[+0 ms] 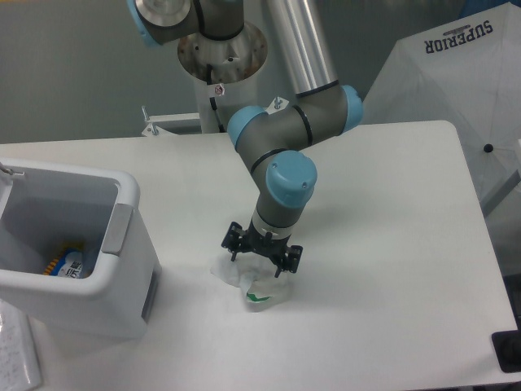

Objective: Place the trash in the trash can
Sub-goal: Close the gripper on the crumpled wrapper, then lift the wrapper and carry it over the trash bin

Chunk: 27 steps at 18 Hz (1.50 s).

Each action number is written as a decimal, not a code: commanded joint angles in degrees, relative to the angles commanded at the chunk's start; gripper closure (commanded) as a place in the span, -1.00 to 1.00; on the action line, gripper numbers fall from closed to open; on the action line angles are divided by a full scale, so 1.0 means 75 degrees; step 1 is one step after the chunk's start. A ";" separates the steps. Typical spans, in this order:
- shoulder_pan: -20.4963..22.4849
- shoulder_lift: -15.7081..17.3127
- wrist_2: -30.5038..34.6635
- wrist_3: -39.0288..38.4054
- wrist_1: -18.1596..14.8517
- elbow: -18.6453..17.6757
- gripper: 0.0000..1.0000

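The crumpled whitish wrapper [248,284] with a green spot lies on the white table, front centre. My gripper [259,273] points straight down right over it, its black fingers in plain view, open and not yet closed on the wrapper. The white trash can [122,244] stands at the left, its grey tab facing the gripper. Inside it lies something with a blue label [69,265], seemingly the bottle, mostly hidden by the bin wall.
A white umbrella [464,90] marked SUPERIOR leans off the table's far right edge. The arm's base column [220,73] stands at the back centre. A dark object [509,352] sits at the front right corner.
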 joint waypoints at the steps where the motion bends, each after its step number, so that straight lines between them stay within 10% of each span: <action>1: -0.0047 -0.0059 0.0246 -0.0012 0.0000 0.0035 -1.00; 4: -0.0048 -0.0036 0.0413 -0.0012 -0.0012 0.0164 -0.87; 13: 0.0011 0.0034 0.0167 -0.0783 -0.0070 0.0445 1.00; 27: 0.0748 0.0643 -0.0909 -0.0891 -0.0082 0.1429 1.00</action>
